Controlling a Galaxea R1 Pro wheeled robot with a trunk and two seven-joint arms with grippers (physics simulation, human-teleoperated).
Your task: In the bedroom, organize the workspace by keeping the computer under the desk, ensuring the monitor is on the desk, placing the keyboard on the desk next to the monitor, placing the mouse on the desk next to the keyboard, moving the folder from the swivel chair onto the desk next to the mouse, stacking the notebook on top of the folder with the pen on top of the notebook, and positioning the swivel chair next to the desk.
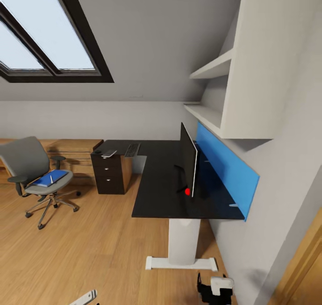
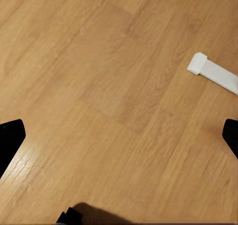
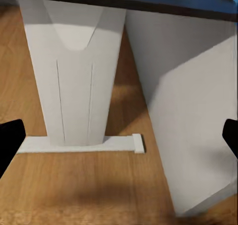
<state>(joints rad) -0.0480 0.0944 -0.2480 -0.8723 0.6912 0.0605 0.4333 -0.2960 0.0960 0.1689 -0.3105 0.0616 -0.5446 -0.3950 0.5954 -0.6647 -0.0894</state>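
1. While the robot stands off the near end of the desk (image 1: 152, 193), both arms hang low: the left gripper (image 2: 119, 136) looks down at bare floor with its fingertips spread wide at the picture's edges and nothing between them, and the right gripper (image 3: 119, 136) is equally wide open and empty, facing the desk's white leg (image 3: 74, 71)
2. Across the room, the swivel chair (image 1: 27, 161) stands well apart from the desk, with the folder (image 1: 51, 178) lying on its seat and a thin white pen (image 1: 51, 178) resting on the folder
3. On the desk, the monitor (image 1: 188, 159) stands edge-on near the blue wall panel (image 1: 228, 166); the keyboard (image 1: 132, 150) lies at the far end, with the mouse (image 1: 97, 152) and a small flat item, probably the notebook (image 1: 108, 153), over the drawer unit (image 1: 111, 174)
4. I see no tower case in these views
5. My guess is that the main risk lies at the chair: it sits on casters, so a push while reaching for the folder could roll it away, and tilting the folder could let the pen slide off onto the floor
6. Driving past the desk's corner also risks clipping the leg's foot bar (image 1: 181, 263) or the tabletop with the lowered right arm
7. Glossy black top, so thin things may skate; warm plank wood floor (image 1: 89, 251), sloped ceiling with a skylight (image 1: 44, 32), white shelves (image 1: 214, 67) above the panel
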